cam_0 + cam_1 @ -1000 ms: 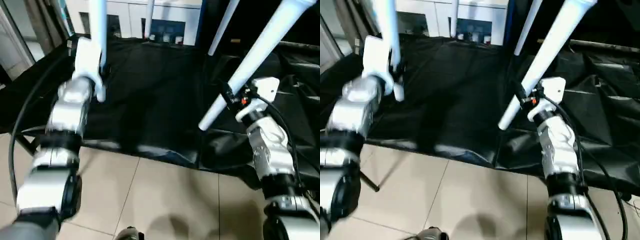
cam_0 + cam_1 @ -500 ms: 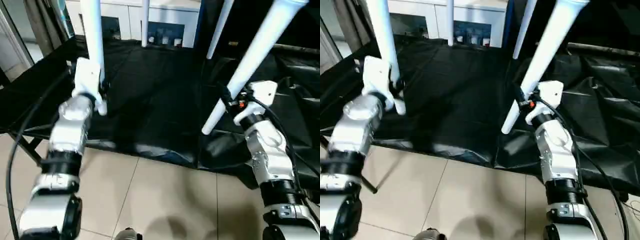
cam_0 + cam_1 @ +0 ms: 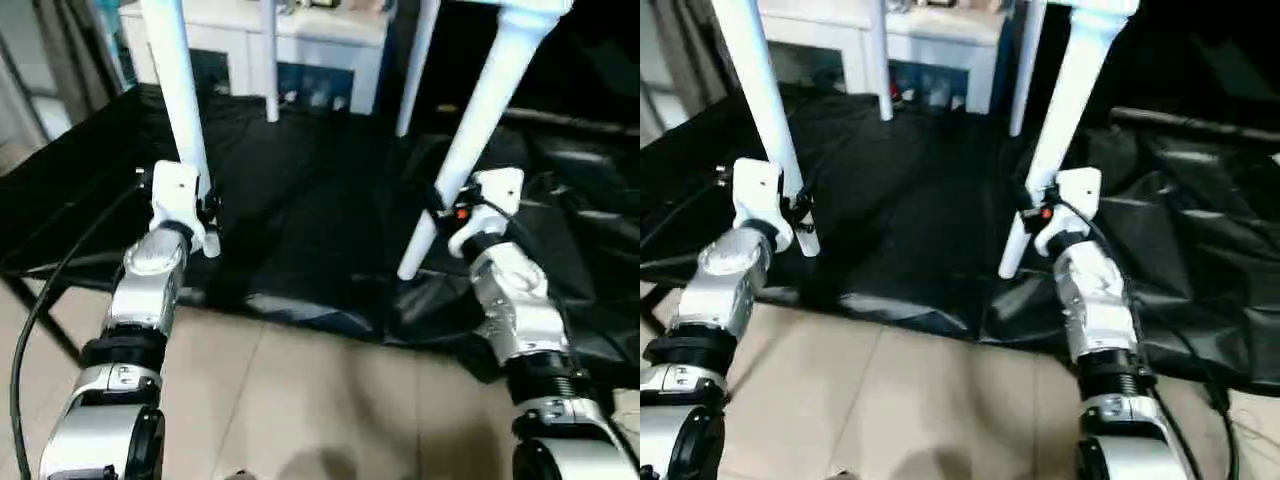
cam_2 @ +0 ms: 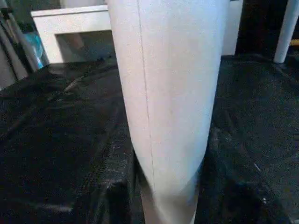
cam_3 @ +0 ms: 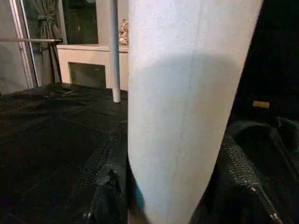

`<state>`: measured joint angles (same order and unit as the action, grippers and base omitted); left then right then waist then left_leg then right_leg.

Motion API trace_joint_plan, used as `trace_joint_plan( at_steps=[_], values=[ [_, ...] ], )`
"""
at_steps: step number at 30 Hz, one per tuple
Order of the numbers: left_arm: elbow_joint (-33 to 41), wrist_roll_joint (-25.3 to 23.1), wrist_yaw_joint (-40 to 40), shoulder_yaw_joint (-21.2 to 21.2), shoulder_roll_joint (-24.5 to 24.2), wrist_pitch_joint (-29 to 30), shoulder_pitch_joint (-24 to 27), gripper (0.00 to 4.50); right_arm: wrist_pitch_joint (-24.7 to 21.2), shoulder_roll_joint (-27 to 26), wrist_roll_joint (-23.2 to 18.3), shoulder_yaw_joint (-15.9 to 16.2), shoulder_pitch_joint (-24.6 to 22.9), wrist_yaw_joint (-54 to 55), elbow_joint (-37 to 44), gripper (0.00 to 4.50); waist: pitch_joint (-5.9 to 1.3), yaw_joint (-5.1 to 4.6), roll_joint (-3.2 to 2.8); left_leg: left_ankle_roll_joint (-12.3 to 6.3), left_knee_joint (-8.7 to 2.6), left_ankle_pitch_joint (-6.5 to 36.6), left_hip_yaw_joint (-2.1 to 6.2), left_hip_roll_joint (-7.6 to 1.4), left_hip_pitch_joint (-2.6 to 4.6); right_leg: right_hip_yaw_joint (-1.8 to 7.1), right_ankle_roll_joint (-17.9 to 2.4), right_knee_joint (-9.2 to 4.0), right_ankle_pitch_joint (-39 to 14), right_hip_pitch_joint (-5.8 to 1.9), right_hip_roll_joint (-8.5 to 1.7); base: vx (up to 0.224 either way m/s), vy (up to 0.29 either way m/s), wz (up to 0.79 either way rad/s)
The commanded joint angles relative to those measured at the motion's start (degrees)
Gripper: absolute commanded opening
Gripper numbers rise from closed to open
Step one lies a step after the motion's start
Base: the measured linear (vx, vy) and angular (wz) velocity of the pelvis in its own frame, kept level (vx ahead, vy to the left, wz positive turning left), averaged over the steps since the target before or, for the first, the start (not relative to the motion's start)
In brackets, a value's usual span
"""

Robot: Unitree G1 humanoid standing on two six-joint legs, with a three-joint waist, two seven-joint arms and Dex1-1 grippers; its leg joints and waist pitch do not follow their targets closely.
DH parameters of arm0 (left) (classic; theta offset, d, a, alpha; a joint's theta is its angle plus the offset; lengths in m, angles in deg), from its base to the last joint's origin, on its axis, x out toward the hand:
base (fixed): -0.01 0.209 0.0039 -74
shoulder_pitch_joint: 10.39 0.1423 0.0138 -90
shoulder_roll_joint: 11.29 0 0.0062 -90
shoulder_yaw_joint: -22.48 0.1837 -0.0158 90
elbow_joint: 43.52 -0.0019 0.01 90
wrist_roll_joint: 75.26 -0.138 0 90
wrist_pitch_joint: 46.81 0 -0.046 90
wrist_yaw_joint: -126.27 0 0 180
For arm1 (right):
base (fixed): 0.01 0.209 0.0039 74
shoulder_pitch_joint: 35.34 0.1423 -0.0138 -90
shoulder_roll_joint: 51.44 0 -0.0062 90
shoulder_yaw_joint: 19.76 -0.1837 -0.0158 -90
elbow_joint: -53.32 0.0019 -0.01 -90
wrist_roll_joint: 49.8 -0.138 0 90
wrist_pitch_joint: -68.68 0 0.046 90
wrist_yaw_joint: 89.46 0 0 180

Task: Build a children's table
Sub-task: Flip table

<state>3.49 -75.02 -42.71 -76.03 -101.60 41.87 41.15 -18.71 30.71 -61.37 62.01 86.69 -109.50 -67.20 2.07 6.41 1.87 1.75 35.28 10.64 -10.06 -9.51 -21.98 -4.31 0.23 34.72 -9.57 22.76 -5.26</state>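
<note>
Where black sheeting (image 3: 300, 190) ends, tiled floor (image 3: 300, 400).

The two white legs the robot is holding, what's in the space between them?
Between the left-held leg and the right-held leg, the left eye view shows black cloth underneath and two more table legs farther back.

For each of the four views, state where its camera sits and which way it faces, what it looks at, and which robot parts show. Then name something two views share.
Left eye: on the head, facing forward and down; left gripper and right gripper each on a white leg, silver forearms.
Right eye: same scene, slightly shifted.
Left wrist: along its gripper at the left-held leg.
Right wrist: along its gripper at the right-held leg.
Shared: black cloth, white cabinet.
</note>
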Motion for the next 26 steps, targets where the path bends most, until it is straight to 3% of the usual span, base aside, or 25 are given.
trace_joint_plan(
  at_steps=[1, 5, 8, 9, 11, 12, 13, 14, 15, 16, 17, 18, 19, 20, 21, 22, 24, 25, 26],
  values=[
    [-2.68, -1.71, 2.32, 2.25, 1.06, 0.29, 0.51, 2.26, -2.36, -1.18, -0.75, 1.5, -1.92, -1.4, -1.32, 2.29, -2.66, -0.59, -0.68, 4.03, -6.4, 27.04, 2.29, -3.55, 1.77, 2.66, -5.89, -5.39, -25.1, -0.67, -4.12, 0.0, 0.0, 0.0],
    [-3.19, -0.44, 4.01, 1.74, 0.03, -2.62, 1.56, 2.63, -2.52, -1.62, -1.33, 1.36, -3.6, -1.69, 1.16, 2.62, -2.97, -0.51, -0.42, 3.67, -6.28, 25.31, 2.11, -3.54, 1.64, 2.83, -6.59, -5.12, -22.78, -0.75, -4.23, 0.0, 0.0, 0.0],
    [-2.04, 0.09, 4.74, 1.61, -0.48, -3.49, 2.82, 2.8, -2.91, -1.76, -1.8, 1.4, -4.6, -2.14, 2.84, 2.83, -3.14, -0.38, -0.37, 2.57, -6.33, 21.22, 1.81, -3.63, 1.13, 2.96, -7.64, -4.63, -18.14, -1.21, -4.18, 0.0, 0.0, 0.0],
    [-1.16, 0.38, 4.94, 1.47, -0.68, -3.85, 3.66, 3.08, -3.16, -1.79, -1.88, 1.41, -5.23, -2.04, 3.72, 3.06, -3.24, -0.35, -0.45, 2.19, -6.29, 19.61, 1.67, -3.66, 1.15, 2.96, -8.32, -4.36, -15.84, -1.27, -4.11, 0.0, 0.0, 0.0],
    [3.75, 1.56, 5.63, 0.61, -1.25, -4.36, 7.65, 3.08, -4.38, -1.92, -2.21, 1.64, -8.04, -1.82, 7.69, 3.06, -3.26, 0.04, -0.53, 1.53, -6.27, 17.59, 1.52, -3.85, 1.14, 3.02, -9.18, -4.08, -12.84, -1.53, -4.24, 0.0, 0.0, 0.0],
    [3.75, 1.56, 5.63, 0.61, -1.25, -4.36, 7.65, 3.15, -4.38, -1.92, -2.21, 1.64, -8.04, -1.82, 7.69, 3.27, -3.23, -0.03, -0.32, 1.03, -6.29, 16.45, 1.41, -3.86, 0.92, 3.04, -9.34, -3.97, -11.44, -1.68, -4.14, 0.054, -0.011, 0.0],
    [10.92, 3.99, 5.92, -1.23, -0.78, -3.56, 12.54, 3.21, -5.31, -2.22, -2.39, 1.62, -11.12, -0.82, 12.41, 3.27, -3.58, 0.05, -0.65, 0.44, -6.11, 13.34, 1.39, -4.0, 1.03, 2.98, -10.76, -3.19, -7.16, -1.95, -4.07, 0.057, -0.006, -0.02],
    [14.77, 6.29, 6.27, -2.66, 0.01, -3.12, 15.11, 3.33, -4.53, -2.06, -1.62, 1.82, -12.76, -0.17, 14.79, 3.31, -3.4, 0.19, -0.52, -0.06, -6.15, 12.47, 1.32, -4.13, 0.67, 2.99, -11.06, -3.21, -5.66, -2.01, -4.17, 0.057, -0.006, -0.02],
    [18.97, 8.36, 6.82, -3.8, 0.61, -3.37, 18.3, 3.55, -3.33, -1.74, -0.53, 2.27, -14.8, 0.43, 17.7, 3.33, -3.4, 0.09, -0.38, -0.8, -6.03, 11.77, 1.05, -3.93, 0.77, 2.92, -11.54, -3.19, -4.12, -1.82, -3.8, 0.058, -0.001, -0.01],
    [21.64, 9.27, 7.7, -3.81, 0.82, -4.08, 20.85, 3.58, -2.8, -1.57, -0.41, 2.52, -16.3, 0.25, 19.82, 3.33, -3.63, 0.19, -0.74, -1.09, -5.83, 10.55, 1.1, -3.97, 0.88, 2.92, -12.04, -2.95, -2.63, -2.05, -3.87, 0.052, 0.001, 0.0],
    [21.64, 9.27, 7.7, -3.81, 0.82, -4.08, 20.85, 3.58, -2.8, -1.57, -0.41, 2.52, -16.3, 0.25, 19.82, 3.33, -3.62, 0.16, -0.58, -1.37, -5.73, 9.74, 1.01, -3.98, 0.77, 2.91, -12.15, -2.88, -1.51, -2.07, -3.79, 0.052, 0.001, 0.0],
    [28.32, 11.87, 9.34, -3.58, 1.78, -3.52, 26.33, 3.58, -3.25, -1.44, -0.38, 2.88, -19.52, 0.26, 24.57, 3.33, -3.32, -0.01, -0.44, -2.14, -5.8, 10.12, 0.8, -3.76, 0.79, 2.92, -11.91, -3.14, -2.19, -1.81, -3.41, 0.0, 0.0, 0.0],
    [31.23, 12.86, 9.74, -3.38, 2.2, -2.81, 28.31, 3.58, -3.91, -1.31, -0.46, 3.2, -20.78, 0.08, 26.53, 3.33, -3.18, 0.2, -0.42, -2.31, -5.99, 10.5, 0.91, -4.23, 0.6, 3.03, -11.79, -3.14, -2.85, -2.12, -3.75, 0.0, 0.0, 0.0],
    [31.23, 12.86, 9.74, -3.38, 2.2, -2.81, 28.31, 3.58, -3.91, -1.31, -0.46, 3.2, -20.78, 0.08, 26.53, 3.33, -2.95, 0.16, -0.47, -2.3, -6.12, 11.6, 0.9, -4.26, 0.64, 3.03, -11.56, -3.38, -4.34, -1.92, -3.65, 0.0, 0.0, 0.0],
    [37.23, 14.16, 9.13, -2.64, 2.75, -0.79, 31.63, 3.58, -6.13, -0.95, -0.02, 4.02, -23.34, 0.45, 30.72, 3.33, -2.63, -0.2, -0.49, -1.65, -6.39, 15.44, 0.77, -3.94, 0.9, 3.04, -10.56, -4.04, -9.96, -1.61, -3.26, 0.0, 0.0, 0.0],
    [37.73, 14.24, 9.04, -2.59, 2.8, -0.62, 31.89, 3.58, -6.31, -0.92, 0.03, 4.09, -23.56, 0.5, 31.06, 3.33, -2.3, 0.02, -0.85, -0.09, -6.84, 19.25, 1.01, -4.3, 1.09, 3.16, -9.2, -4.68, -15.66, -1.5, -3.53, 0.0, 0.0, 0.0],
    [49.16, 13.69, 5.49, -1.16, 4.09, 5.19, 37.74, 3.58, -11.56, -1.42, 0.26, 3.97, -28.23, 3.8, 39.54, 3.33, -1.79, -0.25, -0.91, 2.24, -7.32, 24.63, 1.29, -4.5, 1.43, 3.32, -6.98, -5.32, -22.04, -1.15, -3.26, 0.0, 0.0, 0.0],
    [51.53, 11.91, 4.02, -0.53, 4.54, 6.24, 39.15, 3.58, -12.86, -1.65, 0.54, 3.55, -29.06, 5.14, 41.18, 3.33, -1.62, -0.26, -1.26, 3.07, -7.37, 26.89, 1.38, -4.35, 1.72, 3.4, -5.88, -5.71, -24.34, -0.79, -3.22, 0.0, 0.0, 0.0],
    [52.78, 10.54, 3.04, -0.08, 4.88, 6.61, 39.97, 3.58, -13.63, -1.78, 0.73, 3.22, -29.4, 5.99, 41.84, 3.33, -1.64, -0.41, -1.01, 3.28, -7.33, 27.51, 1.42, -4.25, 1.74, 3.4, -5.31, -5.86, -25.21, -0.77, -3.14, 0.0, 0.0, 0.0]
  ],
)
